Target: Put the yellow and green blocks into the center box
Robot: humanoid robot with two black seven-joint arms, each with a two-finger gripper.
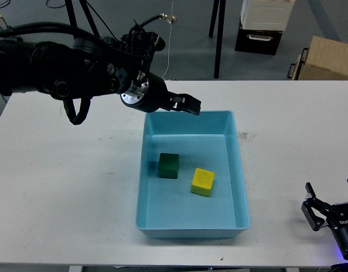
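A: Green block [169, 166] and yellow block [203, 182] both lay on the floor of the tray [240, 170], mid-frame. Green sat left, yellow right and slightly lower; near each other, not touching. Task looked complete as far as placement goes.

B: Left gripper [188, 105]?

A: Hovered above the tray's upper-left rim, upper centre of frame, holding nothing. Fingers appeared slightly parted, but seen nearly edge-on.

B: Risks from here?

A: Judgement only: if the left arm dropped while withdrawing, the fingers could clip the rim and shove the tray across the table [60, 187], or tip it and spill the blocks. The dangling cable loop [79, 112] at upper left could drag on the table too.

B: Right gripper [331, 198]?

A: Lower right corner, spread, empty, well apart from the tray. Low risk unless it swung inward.
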